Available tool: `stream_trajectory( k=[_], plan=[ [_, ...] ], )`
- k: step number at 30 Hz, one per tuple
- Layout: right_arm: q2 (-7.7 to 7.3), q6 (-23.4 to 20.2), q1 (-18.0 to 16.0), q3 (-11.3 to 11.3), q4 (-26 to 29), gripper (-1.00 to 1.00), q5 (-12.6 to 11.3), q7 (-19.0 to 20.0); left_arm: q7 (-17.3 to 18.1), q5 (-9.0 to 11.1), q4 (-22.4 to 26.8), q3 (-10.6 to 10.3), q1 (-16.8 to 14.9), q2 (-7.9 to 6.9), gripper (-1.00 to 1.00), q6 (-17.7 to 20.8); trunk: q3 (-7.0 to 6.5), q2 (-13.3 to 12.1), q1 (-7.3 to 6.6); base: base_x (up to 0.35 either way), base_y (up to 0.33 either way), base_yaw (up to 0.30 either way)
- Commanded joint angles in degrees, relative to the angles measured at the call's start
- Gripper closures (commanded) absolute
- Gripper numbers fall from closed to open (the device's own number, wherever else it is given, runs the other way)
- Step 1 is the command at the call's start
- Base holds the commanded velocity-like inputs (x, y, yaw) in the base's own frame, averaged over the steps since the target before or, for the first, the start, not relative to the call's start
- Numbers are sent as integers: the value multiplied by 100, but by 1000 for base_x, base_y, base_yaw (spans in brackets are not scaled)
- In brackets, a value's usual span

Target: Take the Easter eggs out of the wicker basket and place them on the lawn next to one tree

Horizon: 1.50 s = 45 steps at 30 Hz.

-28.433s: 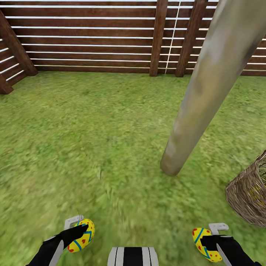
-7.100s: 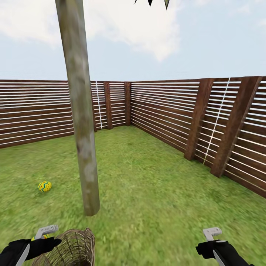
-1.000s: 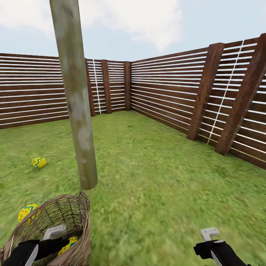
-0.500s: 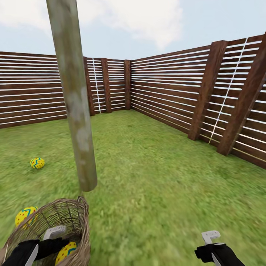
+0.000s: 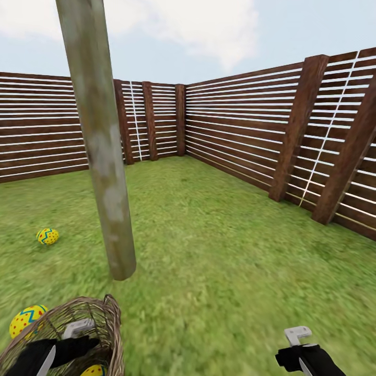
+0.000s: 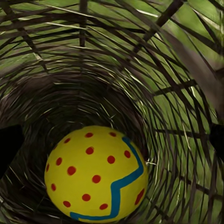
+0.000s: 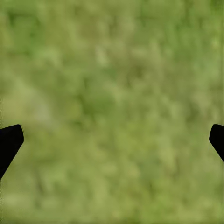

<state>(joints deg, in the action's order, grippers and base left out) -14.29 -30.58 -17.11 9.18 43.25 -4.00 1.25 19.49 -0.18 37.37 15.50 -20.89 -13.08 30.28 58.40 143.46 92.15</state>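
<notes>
A garden seen from the robot's head: a lawn (image 5: 224, 250) of mottled green grass runs flat to a brown slatted fence (image 5: 235, 125) that closes it in on the left, far and right sides, meeting at a far corner. Above the fence is pale blue sky with white cloud.

A tree (image 5: 99, 146) with a thin, pale grey-green bare trunk rises from the grass at near left, leaning slightly; its crown is out of frame.

At the near left corner a brown wicker basket (image 5: 102, 326) stands on the grass, just in front of the trunk's base. The left gripper (image 5: 78, 339) reaches into its mouth. In the left wrist view, 1 egg (image 6: 95, 175), yellow with red dots and a blue zigzag band, lies at the bottom of the basket between the dark fingertips (image 6: 9, 144), which are spread wide and touch nothing.

A 2nd egg (image 5: 26, 319) lies on the grass just beside the basket on its left. A 3rd egg (image 5: 47, 236) lies farther off, left of the trunk and near it.

The right gripper (image 5: 303, 347) hangs low at near right over bare grass; the right wrist view shows its jaws wide apart and empty.
</notes>
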Motion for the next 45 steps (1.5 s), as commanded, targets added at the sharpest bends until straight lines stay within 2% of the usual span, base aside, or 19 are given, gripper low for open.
stream_trajectory(
  k=[1,23,45],
  plan=[
    [35,-27,-3,23,5,-100,-40,-11,28,-2,7,19,-3,32,-100,29,6,2,-1,2,0,0],
    [92,-27,-3,31,-1,-100,-40,-12,37,0,7,20,-4,25,-100,75,493,32,55,0,0,0],
    [84,-27,-3,30,-1,-100,-40,-11,28,0,7,15,-4,34,-100,75,980,61,112,0,0,0]
  ],
)
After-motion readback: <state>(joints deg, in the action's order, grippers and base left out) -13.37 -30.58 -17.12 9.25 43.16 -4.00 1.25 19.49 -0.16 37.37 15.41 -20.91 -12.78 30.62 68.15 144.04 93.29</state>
